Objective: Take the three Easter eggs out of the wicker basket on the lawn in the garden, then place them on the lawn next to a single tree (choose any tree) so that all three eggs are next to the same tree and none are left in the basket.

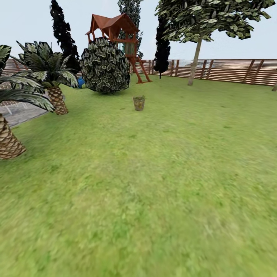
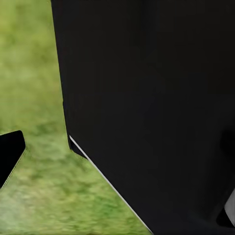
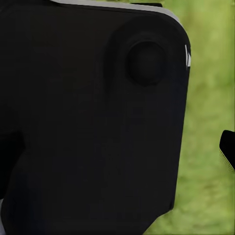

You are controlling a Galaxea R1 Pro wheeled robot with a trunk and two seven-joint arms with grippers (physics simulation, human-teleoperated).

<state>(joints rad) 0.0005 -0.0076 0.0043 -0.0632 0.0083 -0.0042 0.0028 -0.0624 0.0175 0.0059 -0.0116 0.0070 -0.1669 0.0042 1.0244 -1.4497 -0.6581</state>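
While distant, wicker basket (image 1: 139,103) on lawn (image 1: 154,184).

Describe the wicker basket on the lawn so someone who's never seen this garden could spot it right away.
Start at the wooden play tower with the red-brown roof by the back fence, then drop to the big round dark bush before it. Just right of that bush and nearer the camera, the wicker basket stands alone on the lawn. It is the only small brown woven thing among plants.
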